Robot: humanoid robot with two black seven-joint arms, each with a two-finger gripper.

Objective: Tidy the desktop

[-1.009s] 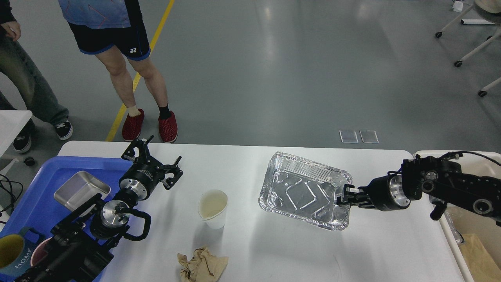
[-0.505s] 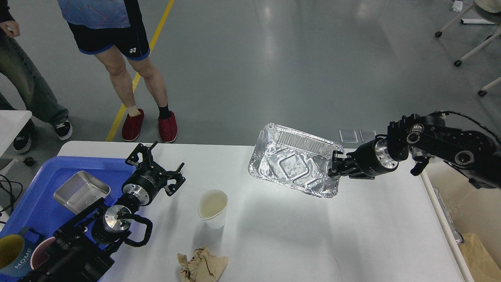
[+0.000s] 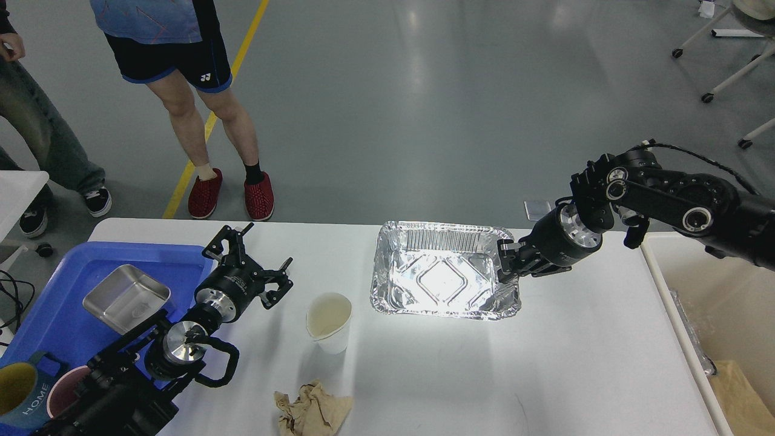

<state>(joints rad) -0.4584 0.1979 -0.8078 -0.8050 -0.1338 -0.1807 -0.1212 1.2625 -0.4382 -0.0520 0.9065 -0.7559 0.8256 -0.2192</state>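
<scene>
Shiny crinkled foil pan (image 3: 445, 278), apparently matt desktop (image 3: 575, 363).

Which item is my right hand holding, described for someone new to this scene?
Above the white desktop, look right of centre, between the paper cup and the beige bin. There the right hand pinches the right rim of a foil tray. It is the only shiny, crinkled, rectangular aluminium pan held above the bare tabletop; the smaller steel dish lies in the blue tray.
</scene>
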